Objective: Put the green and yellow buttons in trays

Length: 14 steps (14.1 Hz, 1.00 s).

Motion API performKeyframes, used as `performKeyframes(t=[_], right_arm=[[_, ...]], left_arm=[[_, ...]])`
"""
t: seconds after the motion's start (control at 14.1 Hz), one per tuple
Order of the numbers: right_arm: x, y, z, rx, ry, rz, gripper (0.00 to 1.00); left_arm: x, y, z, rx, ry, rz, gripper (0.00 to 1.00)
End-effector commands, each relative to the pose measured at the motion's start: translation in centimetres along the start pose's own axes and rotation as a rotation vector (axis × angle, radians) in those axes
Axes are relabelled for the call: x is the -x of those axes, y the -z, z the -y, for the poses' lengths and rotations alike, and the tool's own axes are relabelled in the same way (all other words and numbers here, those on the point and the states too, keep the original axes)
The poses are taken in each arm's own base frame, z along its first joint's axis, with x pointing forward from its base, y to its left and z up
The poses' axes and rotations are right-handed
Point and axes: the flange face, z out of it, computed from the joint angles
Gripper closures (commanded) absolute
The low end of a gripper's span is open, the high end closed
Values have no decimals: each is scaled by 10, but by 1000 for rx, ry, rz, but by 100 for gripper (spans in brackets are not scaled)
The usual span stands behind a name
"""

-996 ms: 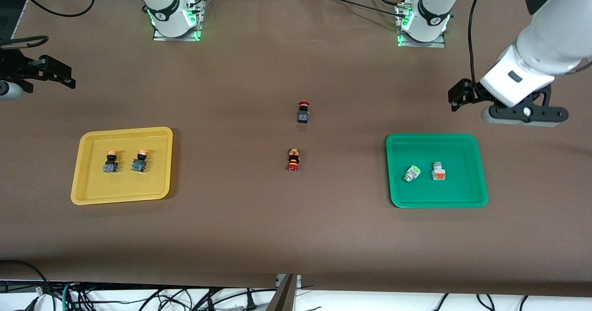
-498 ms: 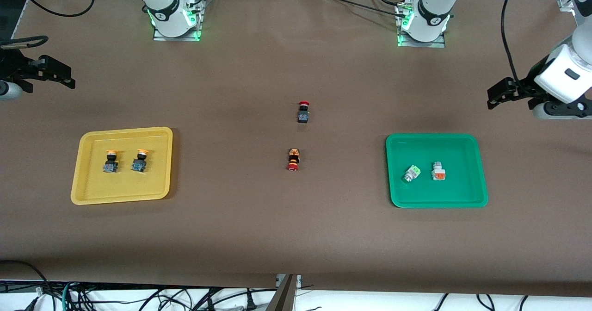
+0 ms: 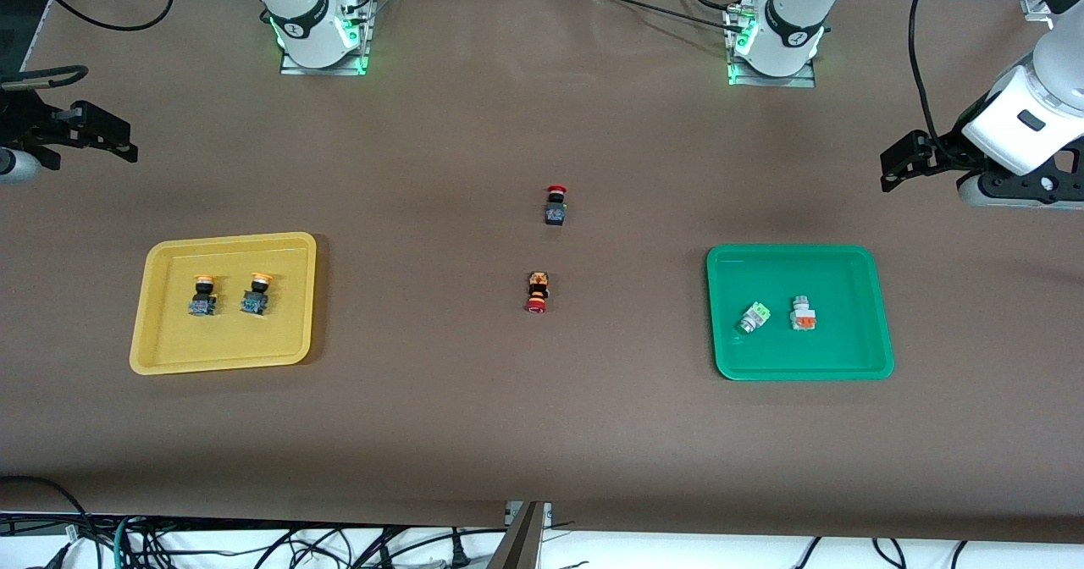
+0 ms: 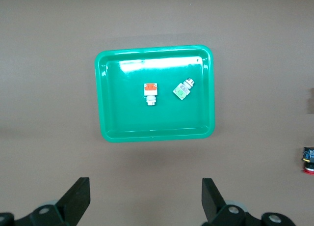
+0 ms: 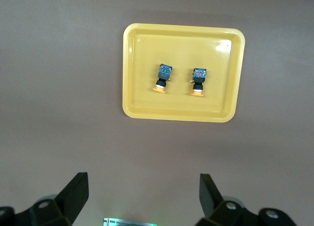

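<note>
- Left gripper wide open, empty, high at right edge of front view, above bare table.
- Right gripper wide open, empty, at left edge.
- Green tray lower right, white buttons inside.
- Yellow tray lower left, yellow buttons inside.
- Best kept parked; red buttons left alone.

A brown desk carries two red-capped push buttons near its middle, apart from each other. Taking the red-capped button with the black body as landmark: it lies with its red cap pointing toward the robot bases. The red-capped button with the orange-black body lies nearer to the front camera than it, almost in line, with its cap turned toward that camera. Nothing touches either button.
</note>
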Motion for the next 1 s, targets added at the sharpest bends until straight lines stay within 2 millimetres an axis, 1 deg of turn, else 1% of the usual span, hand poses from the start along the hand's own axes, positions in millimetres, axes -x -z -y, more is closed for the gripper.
performKeyframes(t=[0.0,0.21,0.28,0.36,0.43,0.57,0.92], right_arm=[[3,1,-2,-1,-19,4,0],[3,1,-2,1,-19,4,0],[3,1,-2,1,-19,4,0],[3,0,-2,1,-19,6,0],[3,0,-2,1,-19,6,0],[3,0,-2,1,-19,6,0],[2,0,-3,4,-14,3,0]], left_arm=[[-2,8,9,-17,-8,-11,0],[-5,5,17,-11,26,-10,0],[-10,2,21,-10,30,-6,0],[-14,8,22,-10,35,-19,0],[-20,6,20,-14,34,-20,0],[-26,5,18,-11,31,-23,0],[-26,5,14,-17,21,-25,0]])
